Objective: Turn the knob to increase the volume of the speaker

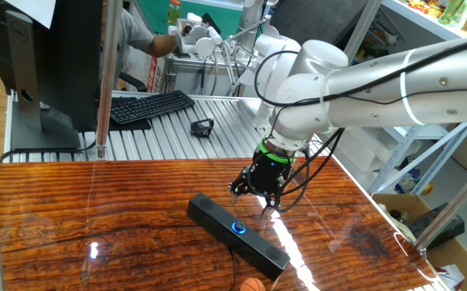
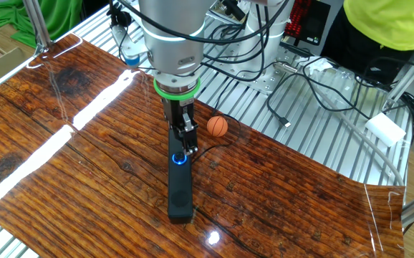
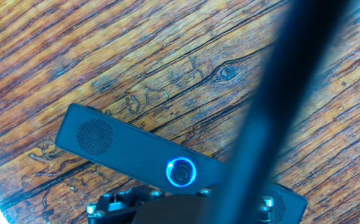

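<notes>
Just above the speaker [image 1: 235,239], the gripper [image 1: 255,196] hung spread apart beside the knob [image 1: 239,227]; closing off-centre, I judged, could shove the bar sideways.

Bare wood-grain bench [image 2: 64,158] on both long sides of slim matte black speaker bar [image 1: 217,222]; wide room to pass there. Blue-ringed round black knob [image 2: 180,159] open from above, spread jaws of gripper [image 1: 254,196] just over it. Small orange ball [image 2: 218,126] near speaker's far end, w/ thin black cable alongside. Black keyboard [image 1: 149,106] & monitor stand well apart on slatted metal surface.
</notes>
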